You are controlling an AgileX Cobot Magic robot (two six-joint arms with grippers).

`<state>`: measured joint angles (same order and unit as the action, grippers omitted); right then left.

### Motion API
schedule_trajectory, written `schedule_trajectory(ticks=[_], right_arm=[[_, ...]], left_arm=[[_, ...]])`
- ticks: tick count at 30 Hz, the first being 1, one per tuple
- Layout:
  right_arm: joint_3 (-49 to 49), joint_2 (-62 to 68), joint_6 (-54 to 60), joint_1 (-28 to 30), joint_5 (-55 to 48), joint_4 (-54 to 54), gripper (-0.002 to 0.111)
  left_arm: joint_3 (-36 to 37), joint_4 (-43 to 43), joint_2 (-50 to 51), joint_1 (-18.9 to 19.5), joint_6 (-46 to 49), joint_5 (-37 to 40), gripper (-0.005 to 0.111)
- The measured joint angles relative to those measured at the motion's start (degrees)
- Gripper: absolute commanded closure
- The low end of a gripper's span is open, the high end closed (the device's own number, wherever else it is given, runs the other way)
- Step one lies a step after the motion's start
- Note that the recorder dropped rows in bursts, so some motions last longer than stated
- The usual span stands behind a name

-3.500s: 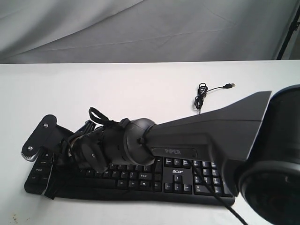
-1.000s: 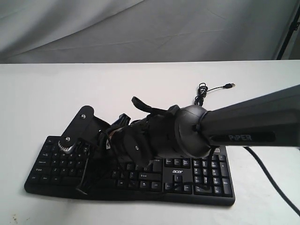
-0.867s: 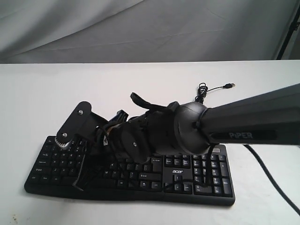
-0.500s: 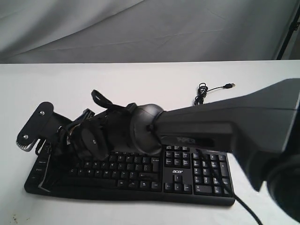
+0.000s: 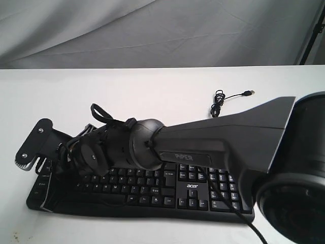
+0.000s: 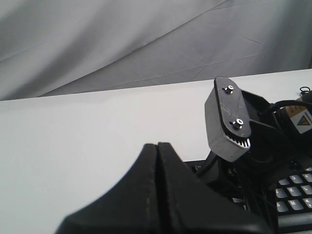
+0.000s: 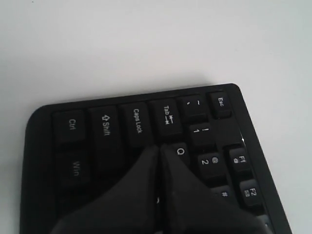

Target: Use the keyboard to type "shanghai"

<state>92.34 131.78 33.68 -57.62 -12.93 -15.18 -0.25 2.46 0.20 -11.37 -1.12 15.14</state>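
The black acer keyboard [image 5: 193, 190] lies along the near side of the white table. My right arm reaches across it to its left end. There my right gripper [image 5: 51, 190] points down, shut with nothing held. In the right wrist view its shut tips [image 7: 160, 147] sit on the keyboard [image 7: 117, 122] between Caps Lock and Q, and they hide the key beneath them. My left gripper [image 6: 157, 145] is shut and empty above bare table, just left of the keyboard [image 6: 292, 195]. The exterior view does not show it.
The keyboard's thin cable [image 5: 218, 104] is coiled behind it, with the USB plug lying free. My right arm's thick link [image 5: 218, 147] hangs over the keyboard's middle and right half. A grey cloth [image 5: 152, 30] backs the table.
My right arm has barely moved at the keyboard's left end. The keyboard has not moved.
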Motion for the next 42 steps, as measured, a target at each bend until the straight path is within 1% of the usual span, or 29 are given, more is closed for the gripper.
schedule_trajectory(ticks=[18,33,36,41,42], right_arm=[[0.13,1.65,0.77,-0.59,1.61,0.0,0.108],[0.0,0.61,1.28,-0.59,2.64,0.7,0.108],[-4.27,-5.11,1.41,-0.02,3.57,1.36,0.108],[-22.04,-15.71,1.51,2.26,8.07,-1.45,0.108],[-24.36,-16.74,1.51,2.26,8.97,-2.08,0.108]], left_arm=[[0.0,0.0,0.0,0.0,0.0,0.0,0.107],[0.0,0.0,0.0,0.0,0.0,0.0,0.107],[0.0,0.0,0.0,0.0,0.0,0.0,0.107],[0.0,0.0,0.0,0.0,0.0,0.0,0.107],[0.0,0.0,0.0,0.0,0.0,0.0,0.107]])
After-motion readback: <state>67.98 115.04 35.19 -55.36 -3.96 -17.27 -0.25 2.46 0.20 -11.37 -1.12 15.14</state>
